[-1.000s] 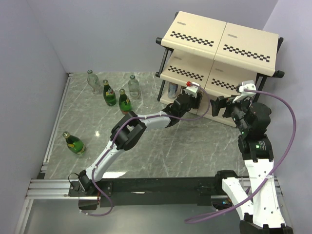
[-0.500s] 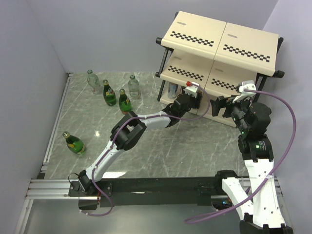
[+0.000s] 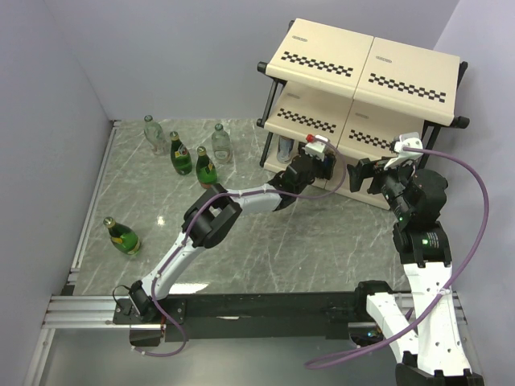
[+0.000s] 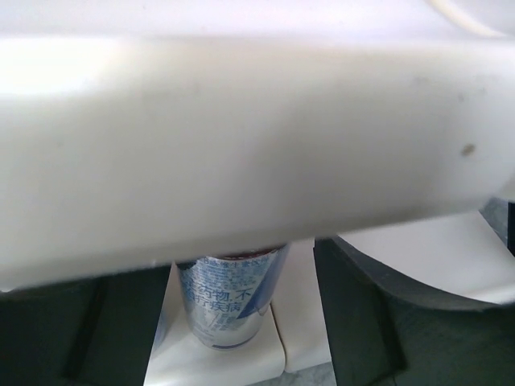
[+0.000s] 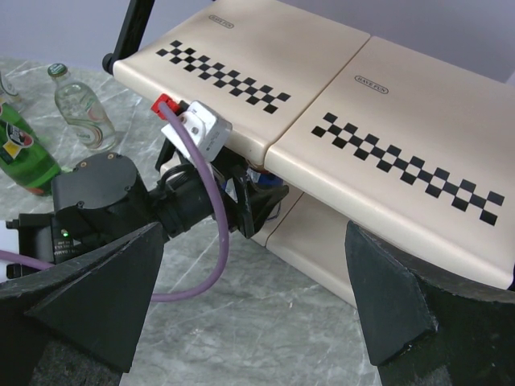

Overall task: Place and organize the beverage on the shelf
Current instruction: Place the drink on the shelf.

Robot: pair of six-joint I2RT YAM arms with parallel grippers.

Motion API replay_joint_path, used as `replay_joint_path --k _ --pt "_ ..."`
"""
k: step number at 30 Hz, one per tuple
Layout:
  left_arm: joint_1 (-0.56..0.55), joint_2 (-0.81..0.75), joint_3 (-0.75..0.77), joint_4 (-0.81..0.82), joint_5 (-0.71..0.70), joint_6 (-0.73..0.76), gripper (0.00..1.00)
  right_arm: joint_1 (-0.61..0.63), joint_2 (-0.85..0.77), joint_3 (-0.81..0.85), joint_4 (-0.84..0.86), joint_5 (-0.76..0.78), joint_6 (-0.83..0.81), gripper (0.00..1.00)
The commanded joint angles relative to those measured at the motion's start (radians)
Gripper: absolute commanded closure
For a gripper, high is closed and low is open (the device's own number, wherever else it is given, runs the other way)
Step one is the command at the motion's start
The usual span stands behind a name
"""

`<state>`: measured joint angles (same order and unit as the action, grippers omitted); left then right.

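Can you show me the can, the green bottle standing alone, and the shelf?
can [image 4: 229, 301], left wrist view, its printed side.
lone green bottle [image 3: 125, 239], top view, its body.
shelf [image 3: 330, 44], top view, bare part of the top board.

robot lab: walled marble table [image 3: 322, 241]

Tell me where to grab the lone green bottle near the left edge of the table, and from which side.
Grip the green bottle around its wide lower body, coming in level from the middle of the marble table. It stands upright and alone with open surface on that side. Its neck is narrow and tapered, and the table's edge is close on its other side.
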<state>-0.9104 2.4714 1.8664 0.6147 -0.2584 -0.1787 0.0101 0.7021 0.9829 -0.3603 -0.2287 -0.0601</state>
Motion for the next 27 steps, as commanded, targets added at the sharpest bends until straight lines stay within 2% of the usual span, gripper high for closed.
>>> replay_joint_path --k 1,11,17,20,22,23,24,27 --pt "-0.01 -0.08 -0.03 0.106 0.011 0.001 0.23 -0.006 -0.006 0.02 0.029 -0.004 0.005 0.01" --pt "-0.033 -0.235 -0.245 0.201 0.021 0.013 0.16 -0.006 -0.007 0.013 0.034 -0.017 0.0 0.01" --pt "-0.056 -0.373 -0.435 0.243 0.025 0.024 0.14 -0.033 -0.007 0.007 0.031 -0.052 -0.026 0.01" --pt "-0.07 -0.491 -0.64 0.241 -0.001 0.036 0.14 -0.041 -0.013 -0.007 0.012 -0.128 -0.075 0.01" --pt "-0.07 -0.607 -0.737 0.217 -0.031 0.031 0.13 -0.047 -0.013 -0.012 -0.014 -0.246 -0.128 0.01" --pt "-0.071 -0.65 -0.832 0.206 -0.051 0.033 0.12 -0.05 -0.012 -0.018 -0.025 -0.288 -0.148 0.01" --pt "-0.071 -0.737 -0.875 0.168 -0.089 0.035 0.12 -0.05 -0.007 -0.018 -0.037 -0.385 -0.171 0.01" --pt "-0.07 -0.923 -1.001 0.068 -0.107 0.021 0.09 -0.052 0.013 -0.021 -0.081 -0.481 -0.247 0.02"
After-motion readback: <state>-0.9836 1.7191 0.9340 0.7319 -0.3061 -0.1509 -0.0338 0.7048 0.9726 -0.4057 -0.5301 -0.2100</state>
